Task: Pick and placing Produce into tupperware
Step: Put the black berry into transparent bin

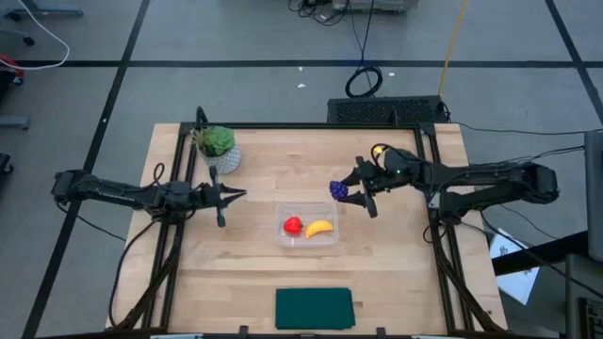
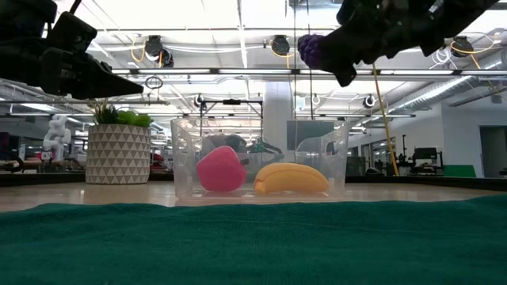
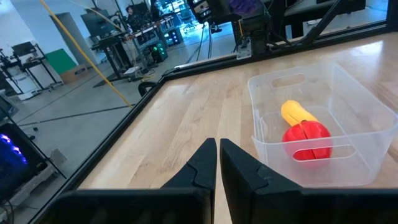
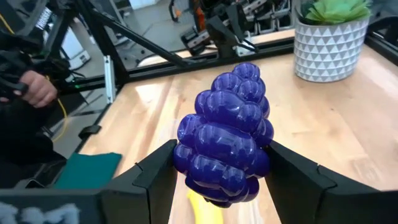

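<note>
The right gripper [image 4: 221,171] hangs in the air with its two dark fingers [image 4: 155,171] clamped on either side of a dark purple, lumpy, glossy bunch of toy grapes [image 4: 224,143], which bulges out forward of the fingertips and fills the gap between them. In the high view the same purple bunch [image 1: 338,189] sits at the tip of the right gripper [image 1: 350,193], above bare wood and just beside the far right corner of the small clear plastic rectangular container with rounded corners [image 1: 325,241]. Only the low view shows height: the grapes [image 2: 314,49] are well above the container's rim [image 2: 257,120], apart from it. Inside the container lie a round red toy fruit [image 1: 293,225] and a curved yellow toy banana [image 1: 319,228], side by side; the low view shows both resting on its floor, the red one [image 2: 219,170] just beside the banana [image 2: 291,179]. The left gripper [image 3: 218,163] waits with its fingers [image 3: 202,167] pressed nearly together on nothing, the container [image 3: 348,112] lying ahead of and to one side of the fingertips. The high view shows the flat dark green rectangular cloth [image 1: 314,308] at the near edge of the light wooden table [image 1: 254,273], and the green leafy plant in a white patterned pot [image 1: 218,146] beside the left arm. The right wrist view alone catches a person's hand [image 4: 36,90] beyond the table. No readable writing or brand shows on anything.
</note>
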You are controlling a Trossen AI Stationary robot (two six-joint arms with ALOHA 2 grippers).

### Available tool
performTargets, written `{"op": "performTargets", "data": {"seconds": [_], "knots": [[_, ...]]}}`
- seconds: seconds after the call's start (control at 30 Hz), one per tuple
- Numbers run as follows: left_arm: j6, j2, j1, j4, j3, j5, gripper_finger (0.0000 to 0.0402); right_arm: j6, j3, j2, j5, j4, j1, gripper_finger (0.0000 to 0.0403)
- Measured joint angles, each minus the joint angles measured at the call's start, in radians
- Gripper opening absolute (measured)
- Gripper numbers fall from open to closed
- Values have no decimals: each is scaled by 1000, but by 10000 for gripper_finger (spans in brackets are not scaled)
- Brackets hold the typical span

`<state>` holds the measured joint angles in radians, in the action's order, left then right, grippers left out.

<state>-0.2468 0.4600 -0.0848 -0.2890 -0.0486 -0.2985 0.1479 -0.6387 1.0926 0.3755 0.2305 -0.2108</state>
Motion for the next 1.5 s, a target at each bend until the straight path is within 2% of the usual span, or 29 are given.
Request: {"op": "performTargets", "data": {"seconds": [0.37, 0.7, 1.0, 1.23, 1.5], "knots": [[1, 0, 0, -6, 0, 0, 26, -59, -119, 100, 23, -103, -11, 201], [6, 0, 0, -8, 0, 0, 26, -101, -319, 268, 102, -277, -10, 201], [12, 0, 0, 0, 0, 0, 26, -201, -482, 407, 100, -457, 14, 201], [12, 0, 0, 1, 0, 0, 26, -266, -567, 455, 97, -595, 26, 201], [9, 0, 0, 0, 0, -5, 26, -276, -604, 460, 70, -623, 26, 201]]}}
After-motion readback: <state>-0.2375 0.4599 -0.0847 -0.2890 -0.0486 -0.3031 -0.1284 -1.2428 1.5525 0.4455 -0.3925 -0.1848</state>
